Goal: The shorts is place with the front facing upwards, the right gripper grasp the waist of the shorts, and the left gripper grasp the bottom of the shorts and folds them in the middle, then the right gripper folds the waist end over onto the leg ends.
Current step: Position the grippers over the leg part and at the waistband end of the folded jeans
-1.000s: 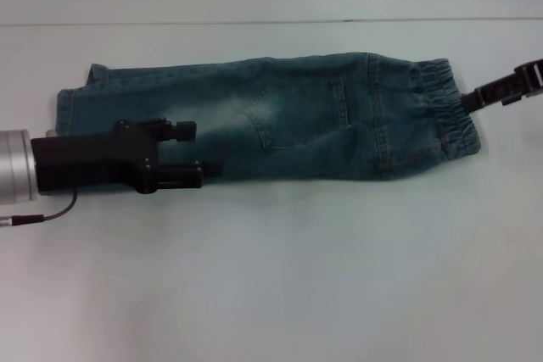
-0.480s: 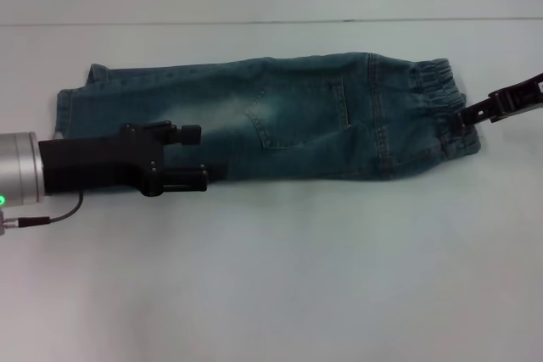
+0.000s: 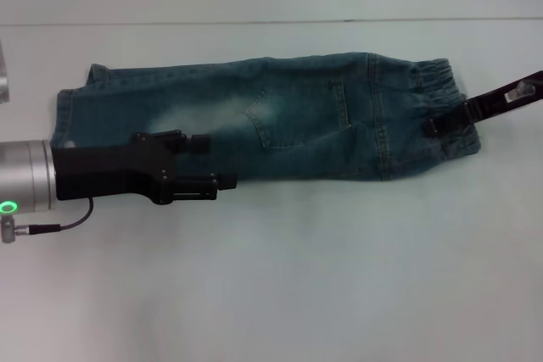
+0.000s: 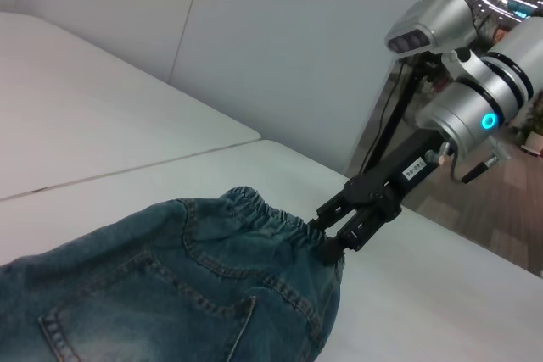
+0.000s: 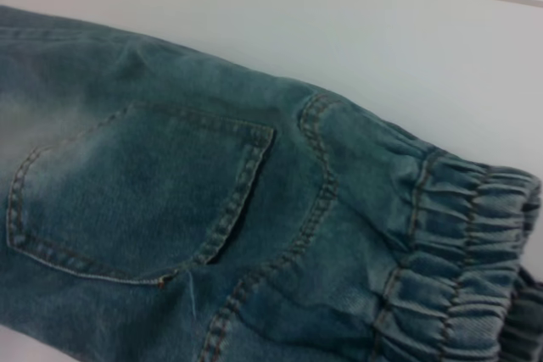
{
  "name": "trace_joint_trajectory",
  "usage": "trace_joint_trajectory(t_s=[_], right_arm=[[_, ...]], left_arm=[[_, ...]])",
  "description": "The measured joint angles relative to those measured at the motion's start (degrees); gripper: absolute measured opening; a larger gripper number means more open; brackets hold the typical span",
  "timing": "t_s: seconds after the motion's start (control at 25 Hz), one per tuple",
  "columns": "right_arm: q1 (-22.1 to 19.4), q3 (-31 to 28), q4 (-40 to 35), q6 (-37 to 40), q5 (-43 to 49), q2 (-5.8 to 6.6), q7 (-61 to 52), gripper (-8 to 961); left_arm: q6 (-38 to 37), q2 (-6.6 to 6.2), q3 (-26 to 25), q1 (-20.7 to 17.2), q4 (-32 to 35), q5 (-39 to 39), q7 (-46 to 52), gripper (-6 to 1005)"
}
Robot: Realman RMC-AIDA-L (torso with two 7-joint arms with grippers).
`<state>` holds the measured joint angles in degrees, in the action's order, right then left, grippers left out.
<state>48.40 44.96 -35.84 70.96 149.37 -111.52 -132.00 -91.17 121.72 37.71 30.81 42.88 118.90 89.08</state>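
The denim shorts (image 3: 297, 125) lie folded lengthwise across the white table (image 3: 297, 277). The ruffled elastic waist (image 3: 441, 95) is at the right and the flat leg ends (image 3: 66, 108) at the left. My left gripper (image 3: 212, 161) is open over the shorts' near edge, left of the middle, and its body covers part of the leg area. My right gripper (image 3: 433, 125) reaches in from the right, with its open fingers at the waist band (image 4: 254, 209) edge. The left wrist view shows that right gripper (image 4: 327, 235) against the ruffles. The right wrist view shows only the back pocket (image 5: 144, 192) and the waist (image 5: 458, 243).
A seam line (image 3: 254, 22) crosses the table behind the shorts. Bare table lies in front of the shorts. In the left wrist view the right arm's silver wrist (image 4: 475, 116) stands beyond the waist, with the table's edge behind it.
My right gripper has slid left from beside the waist onto the waist band. My left gripper has pushed further right along the shorts' near edge.
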Motion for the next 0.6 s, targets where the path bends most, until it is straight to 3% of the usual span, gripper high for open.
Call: trace_joint_trajectory(t_s=[0.2, 0.52, 0.6], right_arm=[[-0.3, 0.1, 0.2, -1.5, 0.1, -1.19, 0.9, 913], [-0.5, 0.1, 1.3, -2.3, 0.0, -1.70, 1.9, 909], [-0.6, 0.1, 1.3, -2.3, -0.1, -1.73, 2.1, 841]], left_arm=[[-0.3, 0.07, 0.0, -0.1, 0.0, 0.0, 0.7, 859], [-0.6, 0.01, 0.0, 0.0, 0.3, 0.0, 1.3, 859], [-0.6, 0.01, 0.0, 0.1, 0.2, 0.0, 1.3, 859]])
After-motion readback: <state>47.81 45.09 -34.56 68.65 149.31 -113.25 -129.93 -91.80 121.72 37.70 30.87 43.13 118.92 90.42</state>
